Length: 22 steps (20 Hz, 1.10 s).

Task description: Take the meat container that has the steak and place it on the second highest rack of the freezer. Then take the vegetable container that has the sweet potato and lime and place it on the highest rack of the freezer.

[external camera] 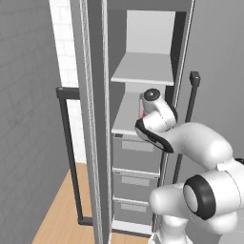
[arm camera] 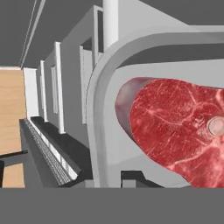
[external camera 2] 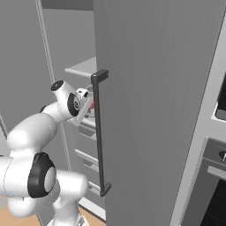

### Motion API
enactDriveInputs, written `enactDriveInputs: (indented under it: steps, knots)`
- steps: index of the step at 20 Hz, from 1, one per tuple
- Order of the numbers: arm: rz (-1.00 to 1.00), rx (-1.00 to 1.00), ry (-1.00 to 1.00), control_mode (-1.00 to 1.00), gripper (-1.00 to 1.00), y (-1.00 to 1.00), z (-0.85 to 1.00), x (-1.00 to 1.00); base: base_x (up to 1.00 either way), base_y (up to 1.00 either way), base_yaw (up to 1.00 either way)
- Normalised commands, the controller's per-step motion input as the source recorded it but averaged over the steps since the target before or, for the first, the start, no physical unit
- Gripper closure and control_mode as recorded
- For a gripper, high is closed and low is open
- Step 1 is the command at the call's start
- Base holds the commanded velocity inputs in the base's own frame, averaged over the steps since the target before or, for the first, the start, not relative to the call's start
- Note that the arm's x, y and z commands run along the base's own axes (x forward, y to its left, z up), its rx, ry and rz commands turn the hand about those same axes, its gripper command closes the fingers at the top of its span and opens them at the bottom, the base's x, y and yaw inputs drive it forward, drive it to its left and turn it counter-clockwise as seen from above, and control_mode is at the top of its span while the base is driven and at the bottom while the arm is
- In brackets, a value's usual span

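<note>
Now, claw (arm camera: 131, 179): my claw was pinched on the near rim of the meat container (arm camera: 100, 131); in the hand view the two dark finger tips (arm camera: 133, 177) rose right at that rim, close together.
Meat container: light grey tray with a raised, rounded rim, seen very close in the hand view and tilted with my hand's roll.
Steak (arm camera: 175, 131): red-pink marbled meat with a small pale round bone spot, lying flat inside the tray and reaching toward its rim.
Where it was: at the front of the lower white shelf (external camera: 126, 116) of the freezer (external camera: 143, 33); in the left base view a sliver of red (external camera: 142, 113) showed just beside my wrist at that shelf's edge. I could not tell whether the tray rested on the shelf or hung just over it.
Highest rack (external camera: 143, 69): flat white-grey shelf above, bare on the part I could see.
Drawers (external camera: 136, 152): three grey drawers stacked under the lower shelf, all shut.
Freezer door (external camera 2: 154, 88): swung open, a broad grey panel in the right base view with its long black handle (external camera 2: 99, 132) standing upright just beside my hand.
Arm (external camera: 190, 143): reached from the base up and forward into the freezer opening.
Floor (external camera: 62, 209): light wood, left of the cabinet.
</note>
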Motion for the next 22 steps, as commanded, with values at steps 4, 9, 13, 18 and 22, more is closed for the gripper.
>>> enactDriveInputs:
  steps: [4, 9, 13, 18, 22]
  knots:
    - [-0.01, 0.00, 0.06, -1.00, 1.00, -0.04, -0.30, 0.29, 0.00, 0.00, 0.00]
    - [0.00, 0.00, 0.06, -1.00, 1.00, -0.09, -0.43, 0.24, 0.00, 0.00, 0.00]
    - [0.00, 0.00, 0.01, -1.00, 1.00, -0.07, -0.32, 0.49, 0.00, 0.00, 0.00]
    - [0.00, 0.00, 0.00, -1.00, 1.00, 0.00, -0.41, 0.62, 0.00, 0.00, 0.00]
    - [0.00, 0.00, 0.00, -1.00, 1.00, 0.00, -0.41, 0.61, 0.00, 0.00, 0.00]
